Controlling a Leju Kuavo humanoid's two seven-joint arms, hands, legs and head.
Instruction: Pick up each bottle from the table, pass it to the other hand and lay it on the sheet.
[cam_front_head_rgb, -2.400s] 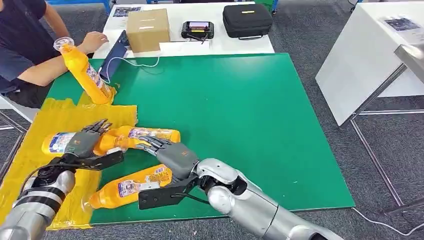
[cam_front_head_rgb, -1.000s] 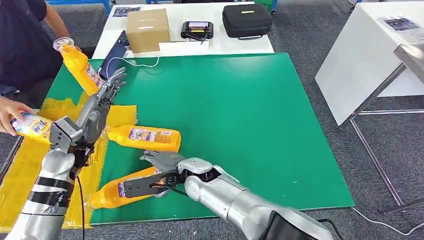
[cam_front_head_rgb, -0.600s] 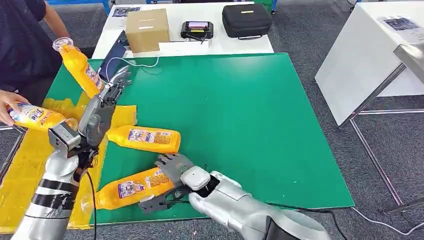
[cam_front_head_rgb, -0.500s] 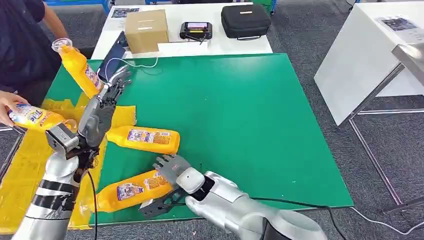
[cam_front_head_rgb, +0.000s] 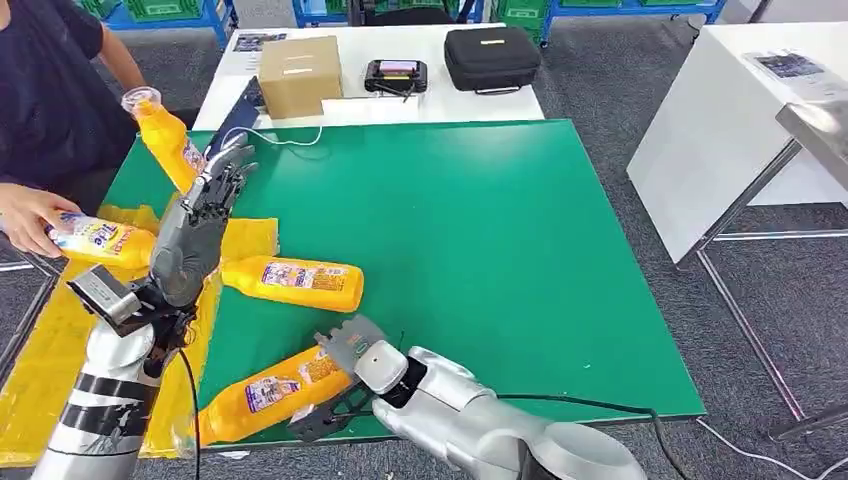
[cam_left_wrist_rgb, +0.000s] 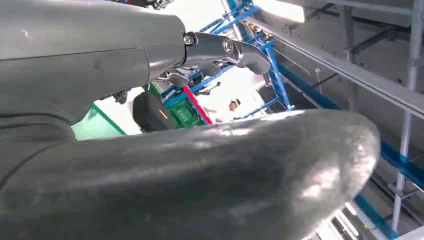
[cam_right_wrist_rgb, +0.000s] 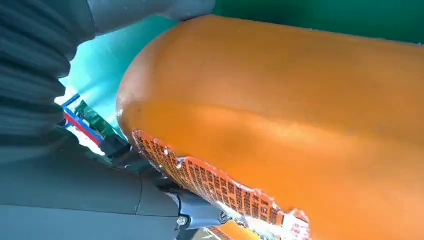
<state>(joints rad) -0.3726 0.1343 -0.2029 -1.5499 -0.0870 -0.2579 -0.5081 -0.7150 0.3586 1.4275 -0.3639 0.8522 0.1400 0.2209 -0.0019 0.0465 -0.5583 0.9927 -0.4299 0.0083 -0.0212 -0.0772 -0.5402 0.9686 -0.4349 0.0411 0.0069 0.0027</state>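
Currently, the near bottle (cam_front_head_rgb: 268, 390), lying at the table's (cam_front_head_rgb: 480, 200) front edge, is being gripped by the right hand (cam_front_head_rgb: 352, 352), the left hand (cam_front_head_rgb: 195, 225) being held spread and empty; slippage is being risked by its smooth body.

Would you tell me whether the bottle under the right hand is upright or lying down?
Lying down: the bottle rests on its side at the green table's near edge, right hand around its base.

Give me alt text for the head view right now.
The right hand grips an orange bottle at the green table's near edge. The left hand is raised, holding nothing. A person's hand holds another bottle over the yellow sheet.
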